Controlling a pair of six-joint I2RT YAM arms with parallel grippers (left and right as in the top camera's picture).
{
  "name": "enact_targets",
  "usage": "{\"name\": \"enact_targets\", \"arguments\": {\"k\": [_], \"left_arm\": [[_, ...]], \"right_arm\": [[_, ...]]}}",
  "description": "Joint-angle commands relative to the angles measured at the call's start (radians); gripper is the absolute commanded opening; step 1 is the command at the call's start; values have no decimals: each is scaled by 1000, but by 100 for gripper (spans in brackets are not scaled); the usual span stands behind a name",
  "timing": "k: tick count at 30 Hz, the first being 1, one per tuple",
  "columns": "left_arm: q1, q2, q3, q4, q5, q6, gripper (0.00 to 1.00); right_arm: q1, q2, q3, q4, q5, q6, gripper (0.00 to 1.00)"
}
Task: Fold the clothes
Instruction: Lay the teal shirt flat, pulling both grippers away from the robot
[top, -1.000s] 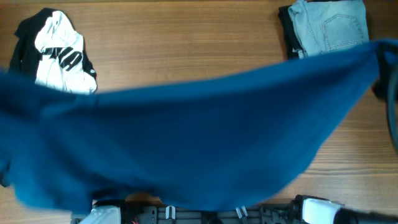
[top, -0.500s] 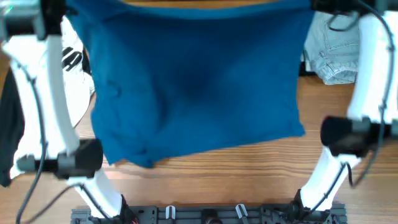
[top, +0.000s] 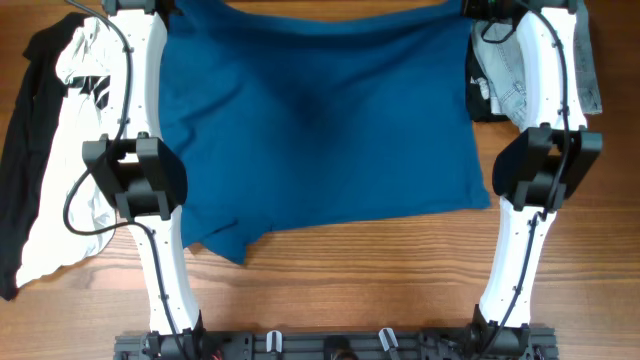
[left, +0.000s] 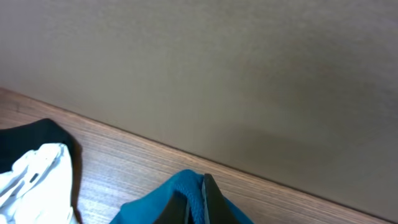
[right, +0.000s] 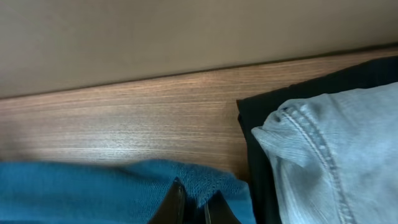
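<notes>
The deep-blue shirt (top: 320, 130) lies spread across the middle of the table, its far edge stretched between my two arms. My left gripper (left: 198, 202) is shut on the shirt's far left corner (left: 180, 193) near the table's back edge. My right gripper (right: 194, 202) is shut on the shirt's far right corner (right: 124, 186). The white top with black stripes (top: 70, 160) and a black garment (top: 20, 180) lie at the left. The pale denim jeans (top: 510, 70) lie at the back right, over a black garment (right: 261, 143).
My two white arms (top: 140, 180) (top: 540, 170) reach over the table on either side of the shirt. A grey wall (left: 217, 74) stands right behind the table's back edge. Bare wood (top: 350, 280) shows in front of the shirt.
The shirt was swung from high in front down and away to the back of the table and has come down flat. Both arms have stretched forward, still gripping its corners.
</notes>
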Motion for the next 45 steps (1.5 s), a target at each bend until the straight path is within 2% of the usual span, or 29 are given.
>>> {"name": "enact_targets", "arguments": {"k": [1, 8, 15, 20, 26, 34, 39, 42, 45], "left_arm": [[1, -11, 7, -1, 55, -12, 4], [-13, -95, 7, -345, 76, -19, 4], [33, -108, 7, -680, 73, -58, 4], [51, -108, 7, -822, 73, -58, 4], [50, -104, 6, -969, 73, -58, 4], [51, -102, -5, -1027, 72, -58, 4], [51, -102, -113, -1011, 72, -58, 4], [53, -102, -199, -976, 34, -58, 12], [65, -102, -237, -947, 16, -58, 17]], "right_arm": [[10, 16, 2, -5, -6, 12, 4], [5, -13, 4, -210, -6, -43, 4], [-10, -20, 4, -445, -2, -70, 4], [-48, -20, 4, -563, -2, -66, 4], [-64, -20, 4, -588, -2, -72, 4], [-54, -19, 4, -597, -2, -88, 5], [-46, -19, 4, -609, -2, -93, 7], [-44, -19, 4, -618, -2, -96, 12], [-43, -19, 3, -634, -2, -112, 23]]}}
